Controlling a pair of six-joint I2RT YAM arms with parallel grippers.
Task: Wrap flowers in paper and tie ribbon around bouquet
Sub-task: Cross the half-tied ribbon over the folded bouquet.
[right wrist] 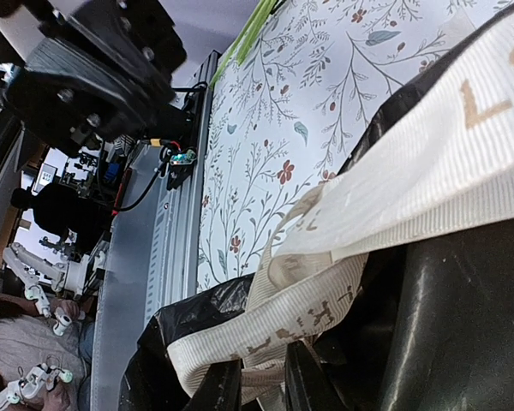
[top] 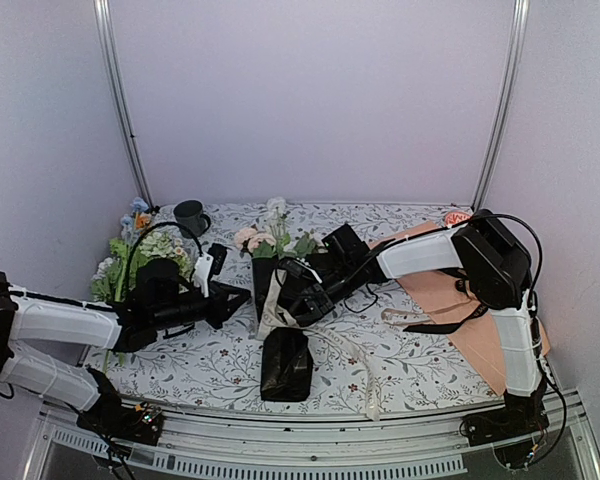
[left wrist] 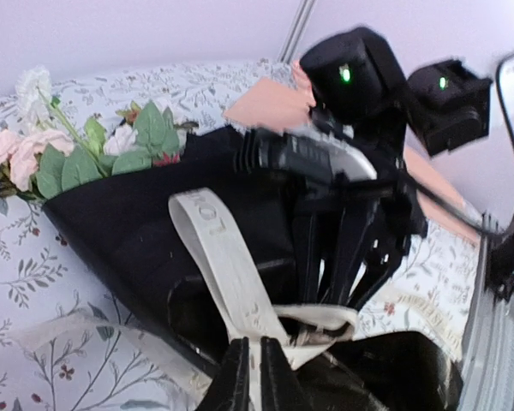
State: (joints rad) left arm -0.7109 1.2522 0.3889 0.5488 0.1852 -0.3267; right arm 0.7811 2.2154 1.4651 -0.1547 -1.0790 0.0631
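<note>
Between the fingers of the left gripper [left wrist: 253,377], low in its wrist view, nothing is held, and the jaws are almost together. The cream band loops up over the black paper [left wrist: 128,231] and bends across to the right gripper [right wrist: 263,390]. Its fingers stand only slightly apart, with the printed ribbon caught between them.

Only the right gripper is over the lower part of the bouquet [top: 268,285], which lies mid-table on the floral tablecloth [top: 410,365]. The pink and white flowers [left wrist: 34,154] stick out of the cone toward the far edge. Just in front of the bouquet sits a glossy black crumpled mass [top: 285,365]; I cannot tell if it is part of the same sheet. A loose ribbon end trails toward the near edge.

A peach sheet [top: 450,300] lies under the right arm. A mixed flower bunch [top: 130,262] and a dark cup [top: 191,215] sit at the far left.
</note>
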